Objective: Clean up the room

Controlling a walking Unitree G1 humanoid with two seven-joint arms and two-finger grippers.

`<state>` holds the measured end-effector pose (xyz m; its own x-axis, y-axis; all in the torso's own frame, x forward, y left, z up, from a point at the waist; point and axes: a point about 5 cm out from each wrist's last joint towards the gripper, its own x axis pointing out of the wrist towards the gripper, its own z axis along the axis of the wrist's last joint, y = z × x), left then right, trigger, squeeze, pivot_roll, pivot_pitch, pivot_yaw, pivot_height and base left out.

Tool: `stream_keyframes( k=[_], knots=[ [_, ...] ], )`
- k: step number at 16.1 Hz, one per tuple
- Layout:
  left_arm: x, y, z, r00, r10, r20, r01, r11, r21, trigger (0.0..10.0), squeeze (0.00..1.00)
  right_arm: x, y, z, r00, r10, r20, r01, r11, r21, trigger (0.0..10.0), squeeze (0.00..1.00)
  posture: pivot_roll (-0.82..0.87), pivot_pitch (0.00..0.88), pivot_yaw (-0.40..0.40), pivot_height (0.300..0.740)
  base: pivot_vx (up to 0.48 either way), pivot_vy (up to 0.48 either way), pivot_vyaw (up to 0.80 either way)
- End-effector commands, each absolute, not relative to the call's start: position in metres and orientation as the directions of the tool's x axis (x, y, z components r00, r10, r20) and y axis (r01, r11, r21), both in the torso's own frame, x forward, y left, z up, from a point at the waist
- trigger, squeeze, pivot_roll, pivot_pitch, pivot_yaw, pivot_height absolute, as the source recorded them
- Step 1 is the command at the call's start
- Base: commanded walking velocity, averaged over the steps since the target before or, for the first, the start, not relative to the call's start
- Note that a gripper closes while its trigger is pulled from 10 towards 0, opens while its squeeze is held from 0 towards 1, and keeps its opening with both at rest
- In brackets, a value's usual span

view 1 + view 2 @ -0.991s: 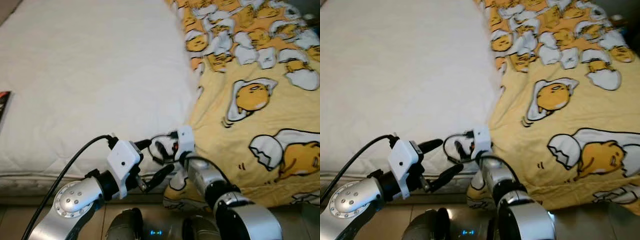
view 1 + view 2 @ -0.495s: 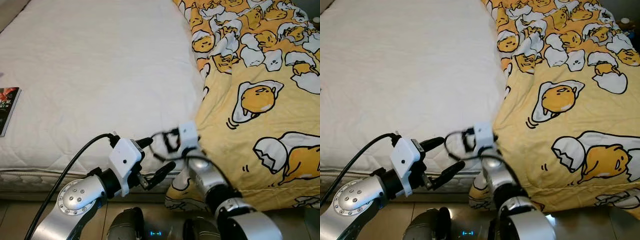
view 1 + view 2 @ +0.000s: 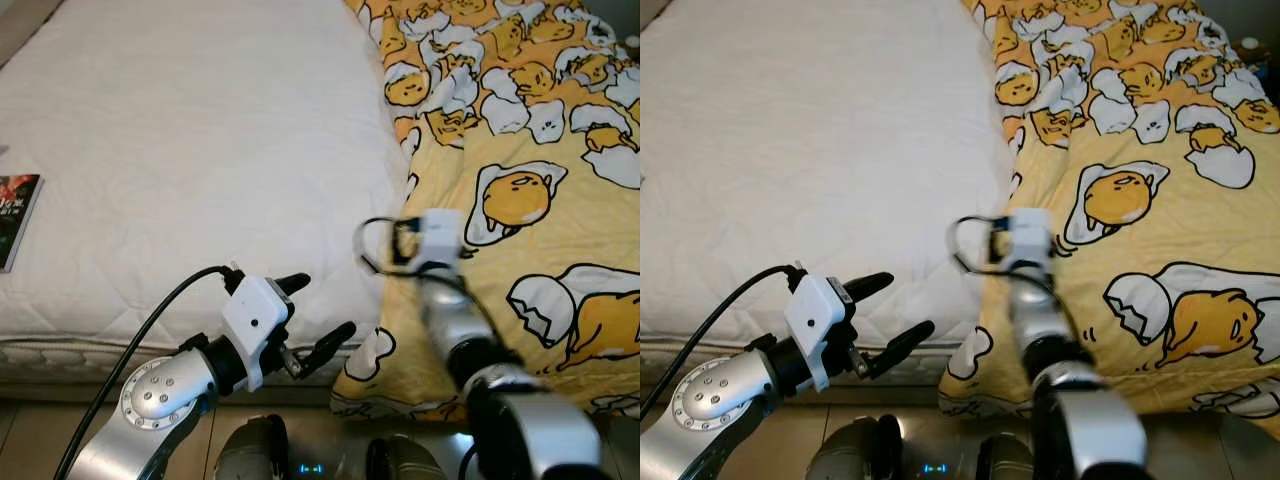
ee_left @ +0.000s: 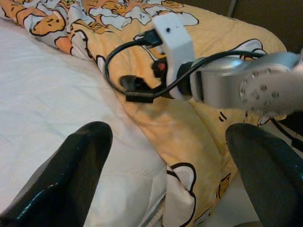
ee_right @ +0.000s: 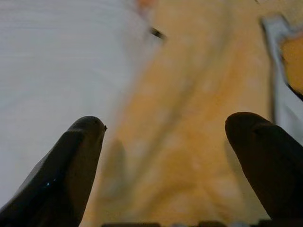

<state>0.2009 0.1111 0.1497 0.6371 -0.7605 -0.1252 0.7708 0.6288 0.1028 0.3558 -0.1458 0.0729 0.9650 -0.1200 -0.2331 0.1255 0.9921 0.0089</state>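
A yellow blanket (image 3: 520, 130) printed with egg characters covers the right side of the bed, its edge hanging over the mattress side. White mattress (image 3: 200, 130) lies bare on the left. My left gripper (image 3: 322, 305) is open at the bed's near edge, just left of the blanket's hanging corner (image 3: 365, 365), holding nothing. My right arm (image 3: 440, 300) reaches over the blanket's left edge. In the right wrist view my right gripper (image 5: 163, 137) is open, with the blanket's yellow fold between and beyond its fingers (image 5: 78, 161).
A dark book (image 3: 15, 215) lies on the mattress at the far left edge. Tiled floor (image 3: 30, 440) runs along the bed's near side. A black cable (image 3: 150, 320) trails from my left wrist.
My right arm has lifted from the bed's near edge and moved up and right onto the blanket. The left gripper has barely moved. The camera tilted earlier, bringing the book into view.
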Motion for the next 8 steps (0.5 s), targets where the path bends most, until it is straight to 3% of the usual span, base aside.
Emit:
stream_keyframes(
  k=[1, 4, 7, 8],
  knots=[
    [0.199, 0.111, 0.148, 0.632, -0.763, -0.135, 0.775, 0.623, 0.108, 10.0, 0.0, 0.351, -0.149, 0.061, 0.94, -0.131, -0.316, 0.154, 0.987, 0.05, 10.0, 0.0, 0.12, 0.169, 0.017, 0.714, 0.0, 0.0, 0.0],
    [0.199, 0.112, 0.15, 0.631, -0.763, -0.139, 0.776, 0.621, 0.115, 10.0, 0.0, 0.342, -0.153, 0.043, 0.892, -0.108, -0.44, 0.173, 0.979, 0.11, 10.0, 0.0, 0.13, 0.182, 0.016, 0.714, 0.0, 0.0, 0.0],
    [0.197, 0.112, 0.15, 0.629, -0.764, -0.145, 0.777, 0.617, 0.121, 10.0, 0.0, 0.333, -0.152, 0.029, 0.851, -0.051, -0.523, 0.103, 0.992, 0.07, 10.0, 0.0, 0.15, 0.194, 0.013, 0.714, 0.0, 0.0, 0.0],
    [0.196, 0.112, 0.15, 0.629, -0.763, -0.147, 0.777, 0.617, 0.122, 10.0, 0.0, 0.334, -0.149, 0.03, 0.85, -0.024, -0.526, 0.071, 0.995, 0.069, 4.9, 0.0, 0.15, 0.194, 0.013, 0.714, 0.0, 0.0, 0.0]
  ],
)
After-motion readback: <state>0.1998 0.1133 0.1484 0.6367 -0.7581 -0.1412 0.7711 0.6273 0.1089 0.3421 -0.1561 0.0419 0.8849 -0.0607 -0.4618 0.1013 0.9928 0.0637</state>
